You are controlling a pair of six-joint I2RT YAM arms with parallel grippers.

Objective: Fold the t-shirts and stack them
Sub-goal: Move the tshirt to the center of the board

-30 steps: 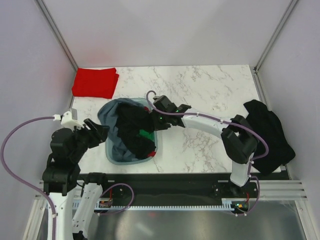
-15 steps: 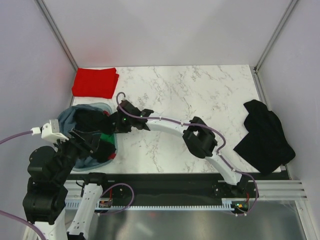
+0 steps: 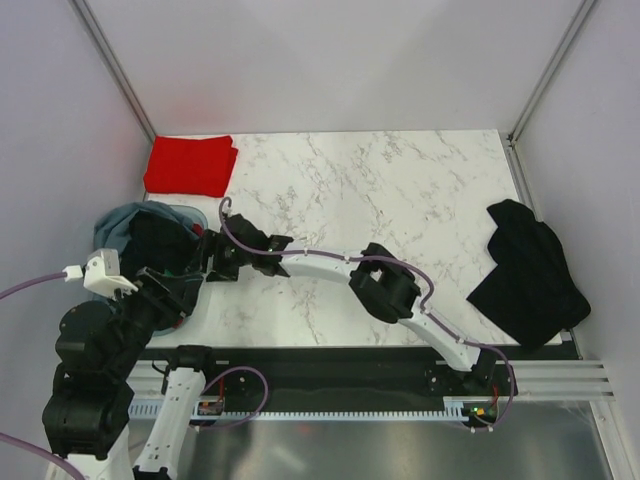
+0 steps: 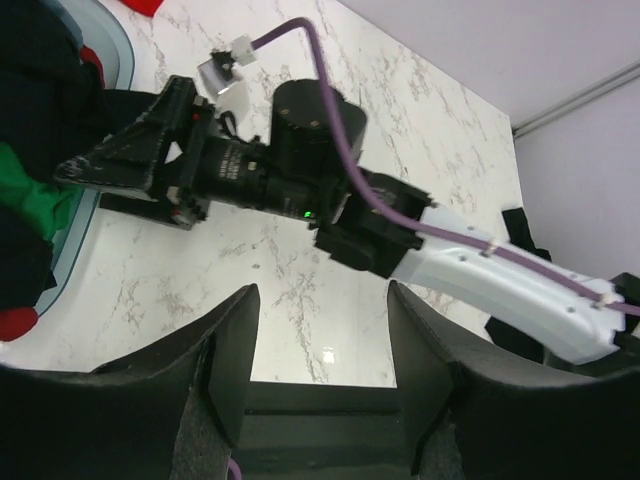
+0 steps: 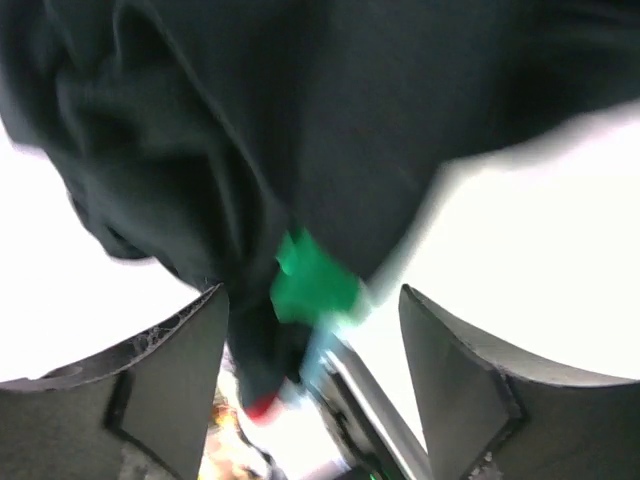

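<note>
Right gripper [image 3: 207,258] reaches the grey-blue tub [image 3: 114,222] at the near left, jaws apart, at the heaped black and green t-shirts [image 3: 160,243]. Left gripper [image 4: 322,300] hangs open and empty. Red t-shirt [image 3: 190,165] lies folded far left — black t-shirt [image 3: 530,275] at the right edge.

White marble table [image 3: 400,190] with grey veining, red t-shirt [image 3: 190,165] behind the grey-blue tub [image 3: 112,226], black t-shirt [image 3: 530,270] far right of it — green cloth [image 4: 28,192] inside.
</note>
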